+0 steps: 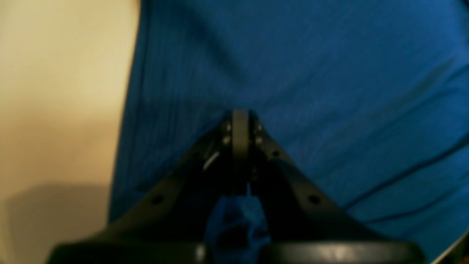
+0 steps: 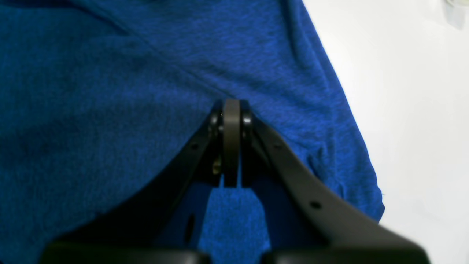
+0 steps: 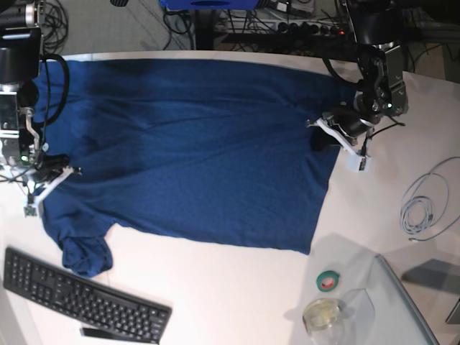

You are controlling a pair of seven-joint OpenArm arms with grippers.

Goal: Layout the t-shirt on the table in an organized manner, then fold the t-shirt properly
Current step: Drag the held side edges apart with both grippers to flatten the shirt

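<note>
You're looking at a t-shirt (image 3: 194,144) of soft, matt blue knit cloth with a fine heathered weave, creased in shallow folds. Under it the table (image 3: 237,287) is smooth, white and faintly glossy. Your left gripper (image 1: 240,121) and right gripper (image 2: 231,110) both have matt black plastic fingers (image 2: 231,139). The keyboard (image 3: 79,295) is matt black plastic; the roll of tape (image 3: 329,281) looks glossy green

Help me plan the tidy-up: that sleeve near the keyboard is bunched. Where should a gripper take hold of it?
Grip the crumpled sleeve of the t-shirt at its free outer tip, probably coming from above on the keyboard side. The cloth lies heaped there on bare table, so a pull outward should spread it.
</note>
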